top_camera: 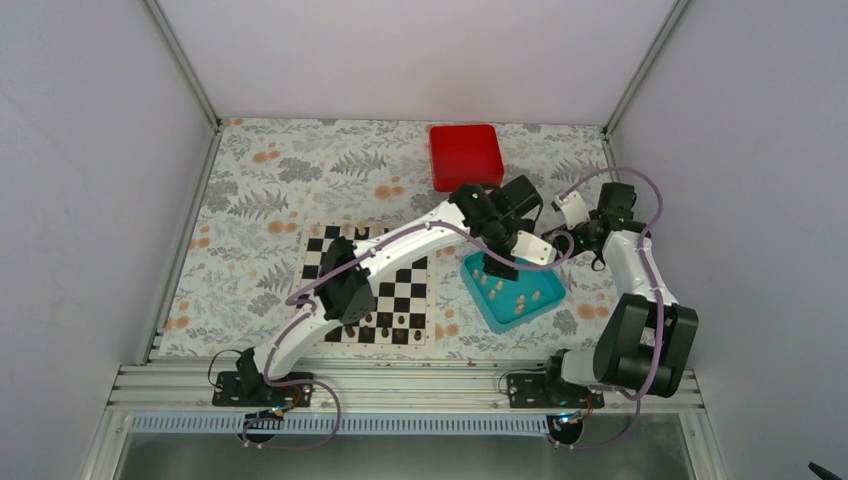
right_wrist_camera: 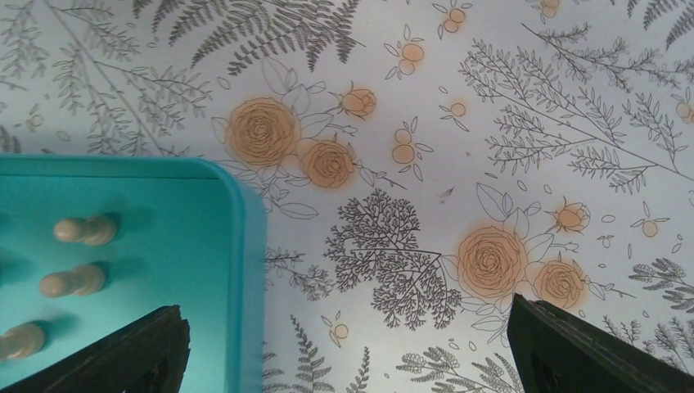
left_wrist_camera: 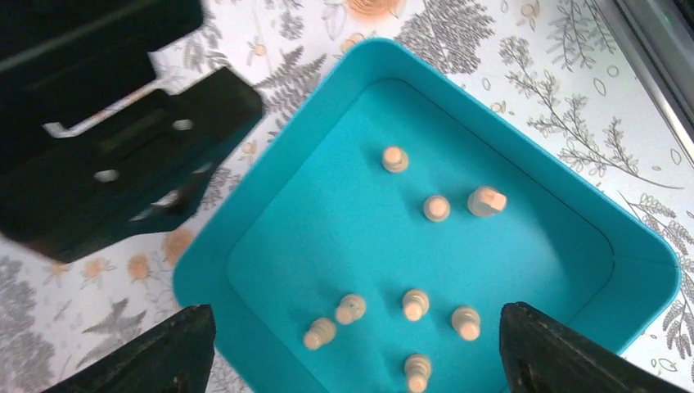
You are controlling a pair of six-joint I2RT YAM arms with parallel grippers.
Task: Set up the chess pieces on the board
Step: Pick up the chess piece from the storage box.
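Cream chess pieces [left_wrist_camera: 436, 208] stand upright in teal tray [left_wrist_camera: 524, 161]; both jaws gape empty.

Pale lavender walls [top_camera: 400, 50] around a floral tablecloth [top_camera: 260, 180], aluminium rail [top_camera: 400, 385] along the near edge

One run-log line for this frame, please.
left gripper: open, above pale pieces in teal tray | right gripper: open, over floral cloth beside tray | held: nothing
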